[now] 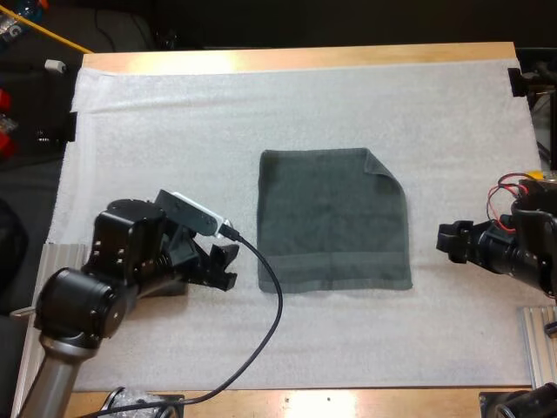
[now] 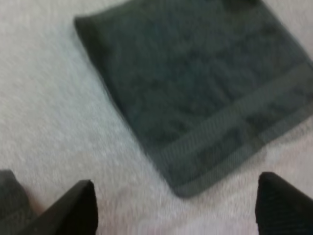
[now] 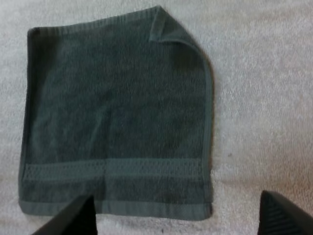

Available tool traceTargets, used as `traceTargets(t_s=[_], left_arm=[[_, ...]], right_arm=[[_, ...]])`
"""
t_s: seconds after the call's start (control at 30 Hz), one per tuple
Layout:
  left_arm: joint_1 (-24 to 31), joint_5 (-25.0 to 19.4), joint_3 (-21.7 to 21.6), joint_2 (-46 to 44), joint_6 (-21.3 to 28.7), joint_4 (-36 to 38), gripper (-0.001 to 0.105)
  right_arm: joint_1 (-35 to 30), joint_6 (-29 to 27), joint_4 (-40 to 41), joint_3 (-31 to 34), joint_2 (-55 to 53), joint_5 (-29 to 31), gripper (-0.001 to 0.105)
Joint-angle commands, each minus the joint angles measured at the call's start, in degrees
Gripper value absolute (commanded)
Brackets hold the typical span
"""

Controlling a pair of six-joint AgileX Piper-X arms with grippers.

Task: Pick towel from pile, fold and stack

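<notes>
the towel (image 1: pixel 333 222) lies flat between the left tool (image 1: pixel 228 266) and the right tool (image 1: pixel 446 242), just ahead of both and touching neither. both tools stand spread and empty. the towel looks soft, light and floppy; i'd pinch the corners nearest each tool.

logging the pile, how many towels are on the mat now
2. One towel is at the left, under the left arm; the other lies flat in the middle of the white mat, one far corner flipped over; another hidden beneath it seems unlikely.

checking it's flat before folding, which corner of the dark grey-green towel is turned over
The far corner on the right gripper side: it is folded back onto the dark grey-green towel; the other three lie flat.
</notes>
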Motion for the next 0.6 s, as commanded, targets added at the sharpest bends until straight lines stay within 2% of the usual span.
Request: traceTargets(t_s=[0.0,0.17,0.3,0.57], left_arm=[[-0.19,0.28,1.49,-0.31,-0.59,0.21,0.064],[-0.19,0.28,7.93,-0.27,-0.66,-4.35,0.064],[-0.19,0.28,12.31,0.25,-3.5,-8.17,0.064],[-0.19,2.79,17.89,1.42,-4.39,-8.82,0.064]], right_arm=[[-0.04,-0.61,-0.1,0.85,-0.24,-0.51,0.065],[-0.04,-0.5,-4.66,7.31,-0.24,-3.47,0.065],[-0.04,1.24,-9.48,13.2,-0.13,-4.35,0.065],[-0.04,6.35,-18.15,24.34,0.5,-7.02,0.065]])
